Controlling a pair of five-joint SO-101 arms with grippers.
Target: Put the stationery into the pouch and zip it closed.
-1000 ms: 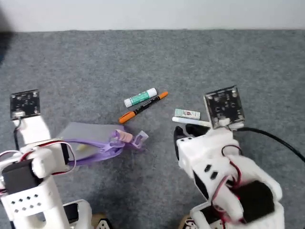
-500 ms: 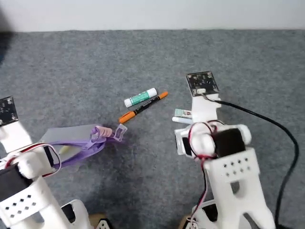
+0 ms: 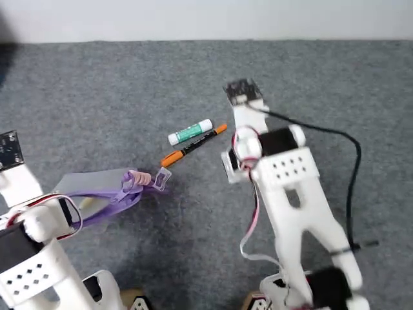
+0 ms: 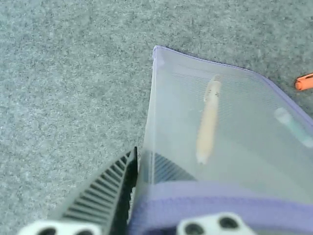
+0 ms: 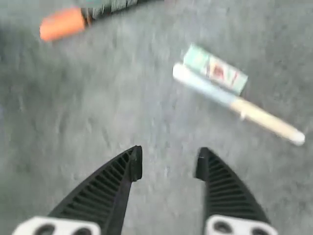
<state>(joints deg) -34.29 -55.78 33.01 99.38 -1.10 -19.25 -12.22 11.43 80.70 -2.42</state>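
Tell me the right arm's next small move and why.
Probably ease the right gripper forward and down over the eraser: its jaws stand open above bare carpet, short of the eraser and the pen lying beside it.

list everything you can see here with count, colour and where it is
pouch: 1, clear with purple trim, far left, gripped at one edge
stick: 1, cream, inside the pouch
charm: 1, pink, at the pouch's zip end
glue stick: 1, white and green, middle
marker: 1, orange and black, beside the glue stick
pen: 1, white and cream, lying flat
eraser: 1, green and white, beside the pen
mat: 1, grey, over the table
left arm: 1, white, by the pouch
right arm: 1, white, right of the marker
left end effector: 1, black, shut on the pouch
right end effector: 1, black, open over bare mat
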